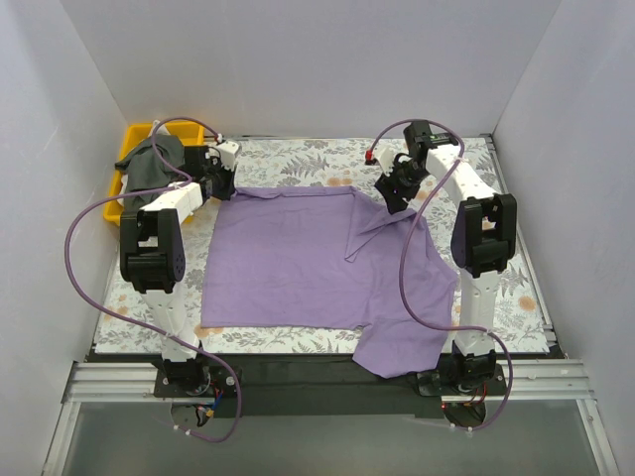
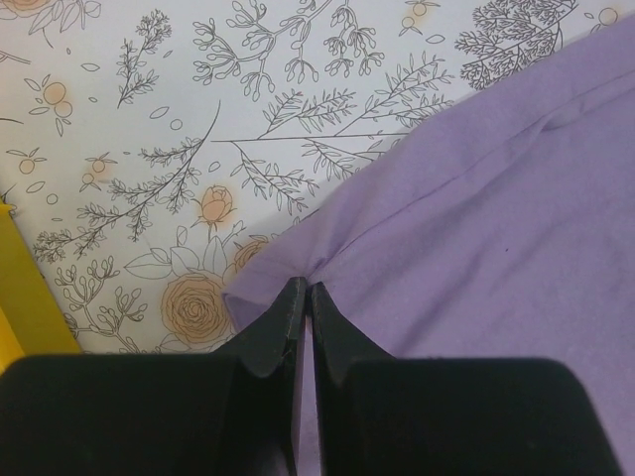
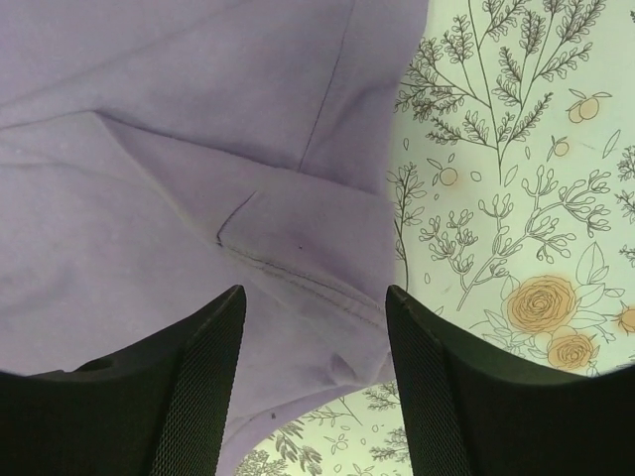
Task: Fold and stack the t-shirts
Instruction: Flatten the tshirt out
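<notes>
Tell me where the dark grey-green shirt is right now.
In the top view, the dark grey-green shirt lies heaped in the yellow tray at the far left corner of the table, left of the purple shirt.

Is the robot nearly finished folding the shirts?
Not nearly. Done: the purple t-shirt is spread mostly flat on the table. In hand: the left claw is shut on its far left corner, and the right claw hangs open over its far right part. Still to do: no fold is finished, the dark grey-green t-shirt lies crumpled in the yellow tray, and nothing is stacked.
</notes>
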Tool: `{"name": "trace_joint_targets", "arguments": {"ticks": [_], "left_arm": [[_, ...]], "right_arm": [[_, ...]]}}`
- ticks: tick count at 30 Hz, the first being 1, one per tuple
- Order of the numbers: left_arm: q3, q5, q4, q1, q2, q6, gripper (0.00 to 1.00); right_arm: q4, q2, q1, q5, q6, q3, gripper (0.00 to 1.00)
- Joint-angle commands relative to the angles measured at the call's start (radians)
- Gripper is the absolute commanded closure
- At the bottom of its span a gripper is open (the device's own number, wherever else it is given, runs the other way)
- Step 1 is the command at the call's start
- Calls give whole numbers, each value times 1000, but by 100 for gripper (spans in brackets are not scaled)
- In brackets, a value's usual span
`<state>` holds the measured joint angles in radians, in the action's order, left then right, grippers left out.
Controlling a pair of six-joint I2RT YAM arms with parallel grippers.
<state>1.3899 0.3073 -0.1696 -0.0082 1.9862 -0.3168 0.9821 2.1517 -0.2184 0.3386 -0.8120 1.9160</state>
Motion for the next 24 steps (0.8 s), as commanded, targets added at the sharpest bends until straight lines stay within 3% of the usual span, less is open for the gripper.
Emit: {"name": "trace_joint_targets", "arguments": {"ticks": [1,21,22,24], "left_arm": [[27,16,-8,7,-36,15,100],[26,23,-11,7,-23,7,100],[26,23,-11,7,-21,5,100],[29,23,-11,7,-20,7,100]], "right_arm": [[36,-15,-4,-13,-76,9,36],[53,59,-72,-82,-159,43,41],[53,59,-73,-84,-161,44,43],[56,59,-75,-92,-165,44,61]]}}
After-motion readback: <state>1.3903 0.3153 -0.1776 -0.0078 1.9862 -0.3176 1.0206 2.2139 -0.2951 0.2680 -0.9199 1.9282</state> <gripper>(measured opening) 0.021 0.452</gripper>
